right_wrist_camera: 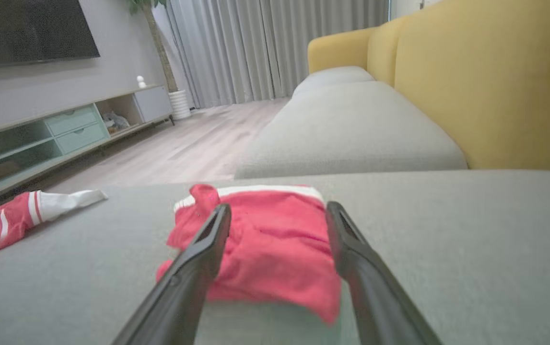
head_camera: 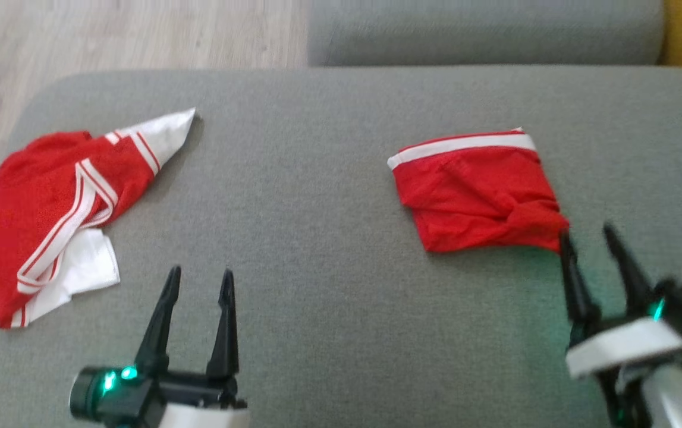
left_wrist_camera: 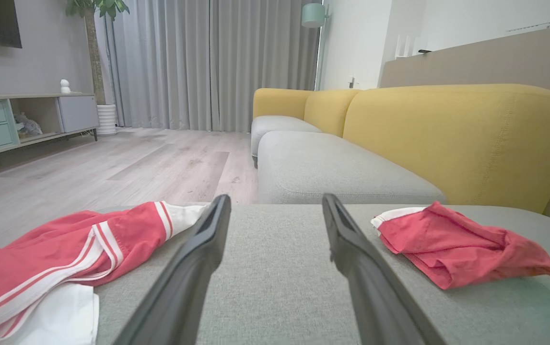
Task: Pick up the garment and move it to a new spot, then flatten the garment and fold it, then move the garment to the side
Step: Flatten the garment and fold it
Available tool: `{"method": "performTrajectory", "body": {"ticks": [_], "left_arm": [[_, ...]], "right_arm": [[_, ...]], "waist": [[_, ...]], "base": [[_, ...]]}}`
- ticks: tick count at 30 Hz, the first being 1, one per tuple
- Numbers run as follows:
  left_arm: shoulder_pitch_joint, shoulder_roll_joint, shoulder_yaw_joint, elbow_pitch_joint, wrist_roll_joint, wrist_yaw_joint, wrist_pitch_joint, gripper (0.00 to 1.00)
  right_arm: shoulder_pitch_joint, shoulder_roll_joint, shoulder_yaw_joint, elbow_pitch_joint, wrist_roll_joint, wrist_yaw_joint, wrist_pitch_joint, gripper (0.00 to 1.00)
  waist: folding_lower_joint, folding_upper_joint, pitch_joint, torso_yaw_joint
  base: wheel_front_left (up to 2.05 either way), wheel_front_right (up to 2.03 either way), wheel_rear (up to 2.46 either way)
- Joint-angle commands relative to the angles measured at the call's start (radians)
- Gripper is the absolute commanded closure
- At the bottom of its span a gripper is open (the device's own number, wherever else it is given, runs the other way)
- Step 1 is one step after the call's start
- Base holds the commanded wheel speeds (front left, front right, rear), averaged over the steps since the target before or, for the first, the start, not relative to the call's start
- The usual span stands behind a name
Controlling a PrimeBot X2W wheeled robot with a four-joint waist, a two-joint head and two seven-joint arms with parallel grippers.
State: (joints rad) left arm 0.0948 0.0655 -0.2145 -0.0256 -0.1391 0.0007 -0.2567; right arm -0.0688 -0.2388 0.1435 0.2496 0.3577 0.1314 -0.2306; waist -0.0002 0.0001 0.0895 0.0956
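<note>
Grey sofa cushion (head_camera: 329,238) is stretching across the scene, with wood floor (head_camera: 109,35) showing beyond its far left edge. A folded red garment (head_camera: 477,190) with a white band is lying right of centre. The right gripper (head_camera: 585,230) is hovering at its near right corner, fingers spread wide, gripping nothing. The left gripper (head_camera: 201,271) is hanging near, left of centre, equally open and empty, just right of a crumpled red-and-white garment (head_camera: 49,208)
</note>
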Motion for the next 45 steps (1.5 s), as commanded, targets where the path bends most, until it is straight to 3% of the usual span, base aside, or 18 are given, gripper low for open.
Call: {"method": "performTrajectory", "body": {"ticks": [1, 4, 5, 6, 10, 15, 19, 23, 27, 40, 45], "left_arm": [[-0.009, -0.008, 0.040, -0.042, 0.008, 0.007, -0.005, 0.00], [0.015, -0.010, 0.041, -0.050, 0.015, 0.006, -0.005, 0.00], [0.019, -0.011, 0.040, -0.051, 0.017, 0.006, -0.005, 0.00], [0.021, -0.012, 0.038, -0.051, 0.019, 0.005, -0.005, 0.00], [0.011, -0.013, 0.020, -0.056, 0.024, 0.003, -0.005, 0.00], [-0.013, -0.015, -0.017, -0.054, 0.026, -0.007, -0.005, 0.00], [-0.042, -0.015, -0.057, -0.047, 0.014, -0.010, -0.005, 0.00], [-0.065, -0.015, -0.084, -0.043, 0.000, -0.001, -0.005, 0.00], [-0.078, -0.015, -0.094, -0.044, -0.009, 0.011, -0.005, 0.00], [-0.093, -0.015, -0.102, -0.044, -0.001, 0.016, -0.005, 0.00], [-0.091, -0.015, -0.104, -0.035, -0.003, 0.014, -0.005, 0.00]], "right_arm": [[-0.004, -0.001, 0.014, -0.017, -0.011, -0.001, -0.018, 0.00], [0.020, 0.008, 0.016, 0.013, -0.006, -0.001, -0.025, 0.00], [0.019, 0.005, 0.028, 0.021, 0.004, -0.001, -0.025, 0.66], [0.010, -0.003, 0.040, 0.028, 0.013, -0.001, -0.026, 1.00], [-0.090, -0.063, 0.111, 0.071, 0.079, -0.001, 0.038, 1.00], [-0.270, -0.166, 0.226, 0.154, 0.263, -0.001, 0.256, 1.00], [-0.372, -0.291, 0.330, 0.200, 0.390, -0.001, 0.404, 1.00], [-0.412, -0.383, 0.396, 0.242, 0.480, -0.001, 0.494, 1.00], [-0.407, -0.437, 0.441, 0.204, 0.602, -0.001, 0.563, 1.00], [-0.234, -0.578, 0.487, -0.132, 0.856, -0.001, 0.671, 1.00], [-0.207, -0.592, 0.388, -0.197, 0.783, -0.001, 0.481, 1.00]], "waist": [[0.0002, -0.0001, -0.024, -0.009], [0.0002, -0.0001, -0.035, -0.004], [0.0002, -0.0001, -0.036, 0.001], [0.0002, -0.0001, -0.035, 0.008], [0.0002, -0.0001, -0.021, 0.043], [0.0002, -0.0001, 0.013, 0.106], [0.0002, -0.0001, 0.048, 0.160], [0.0002, -0.0001, 0.083, 0.195], [0.0002, -0.0001, 0.109, 0.202], [0.0002, -0.0001, 0.117, 0.161], [0.0002, -0.0001, 0.098, 0.171]], "base": [[0.00, 0.00, 0.00], [0.00, 0.00, 0.00], [0.00, 0.00, 0.00], [0.00, 0.00, 0.00], [0.00, 0.00, 0.00], [0.00, 0.00, 0.00], [0.00, 0.00, 0.00], [0.00, 0.00, 0.00], [0.00, 0.00, 0.00], [0.00, 0.00, 0.00], [0.00, 0.00, 0.00]]}}
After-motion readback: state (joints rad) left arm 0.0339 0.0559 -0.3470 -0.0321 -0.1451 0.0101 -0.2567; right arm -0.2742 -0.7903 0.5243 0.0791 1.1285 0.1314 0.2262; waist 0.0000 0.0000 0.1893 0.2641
